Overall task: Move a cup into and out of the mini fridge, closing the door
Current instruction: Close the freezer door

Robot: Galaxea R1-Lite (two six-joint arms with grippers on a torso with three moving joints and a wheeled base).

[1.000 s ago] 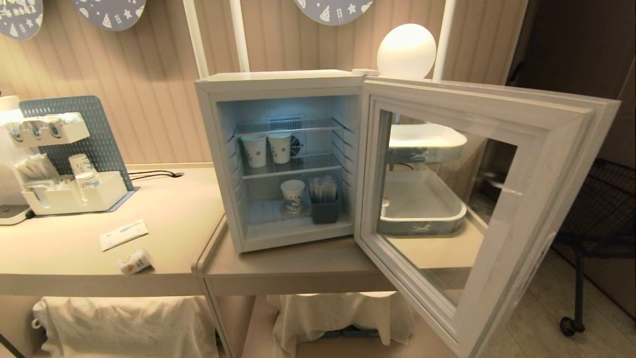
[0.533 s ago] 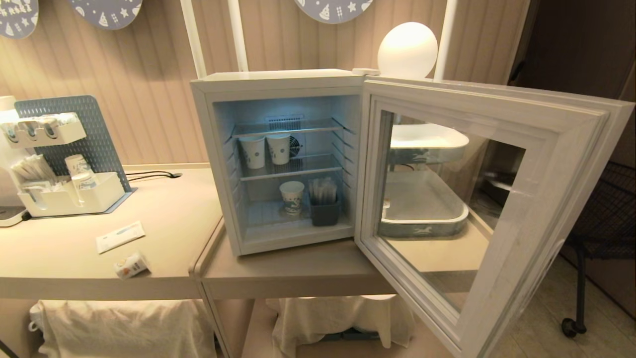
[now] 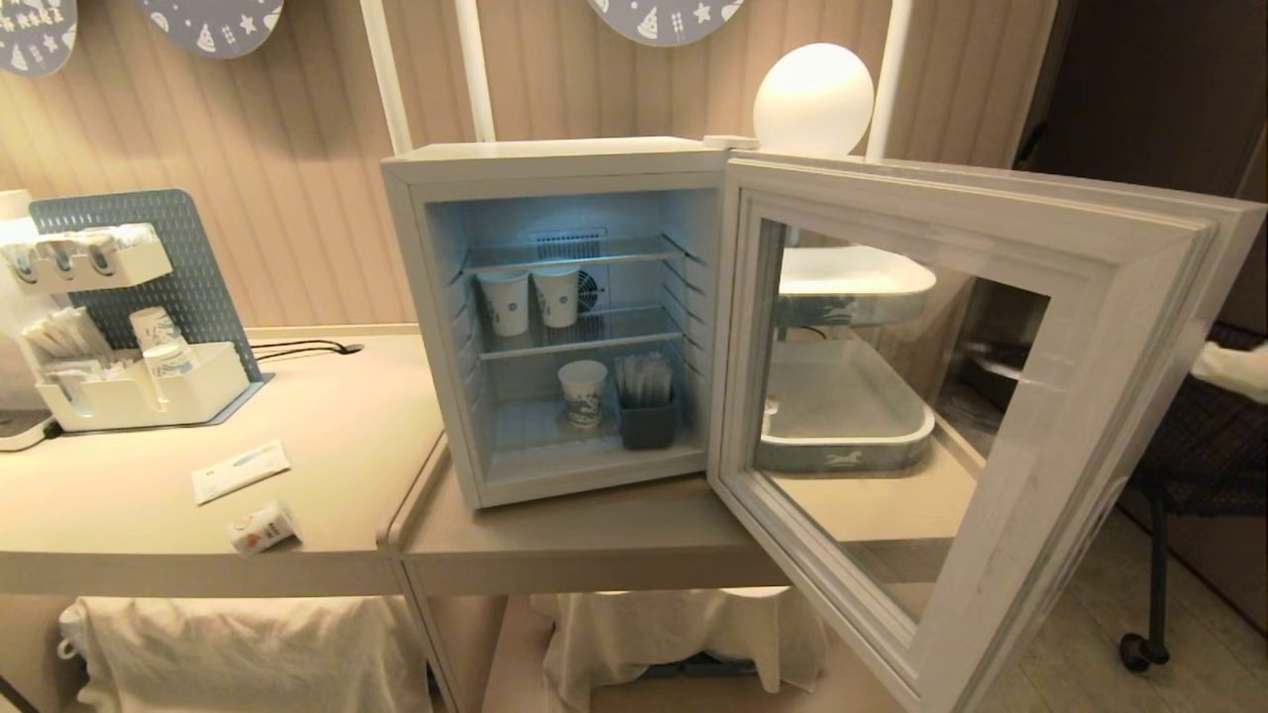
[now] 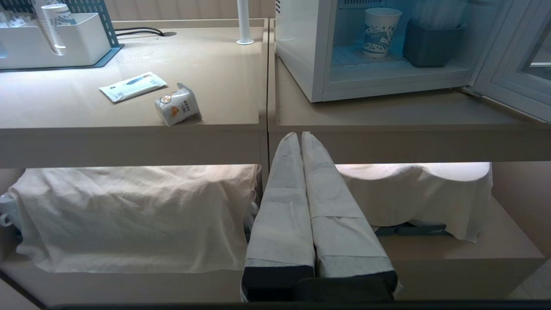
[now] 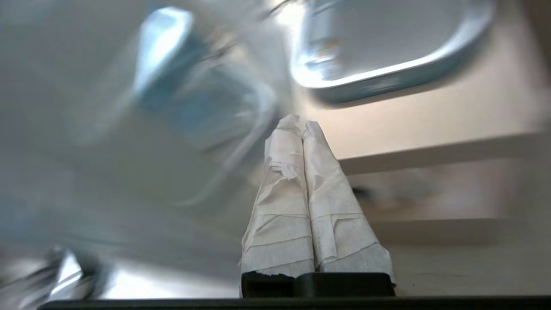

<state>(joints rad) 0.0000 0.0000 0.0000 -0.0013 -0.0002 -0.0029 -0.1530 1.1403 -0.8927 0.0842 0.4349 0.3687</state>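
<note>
— Where is the cup?
— Standing inside the mini fridge. The door stands wide open.
— And the pincers?
— The left gripper and right gripper — both pressed shut, holding nothing.

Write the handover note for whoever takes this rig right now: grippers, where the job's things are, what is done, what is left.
Left gripper: shut, empty, low in front of the beige table.
Right gripper: shut, empty, by the door's outer side.
Small white packet with orange-red print: on its side near the table's front edge, left of the fridge.
White box-shaped mini fridge: lit inside, blue-patterned paper cups on its shelves.
White-framed glass door: wide open.
Done: door open.
Left: close the door.
</note>
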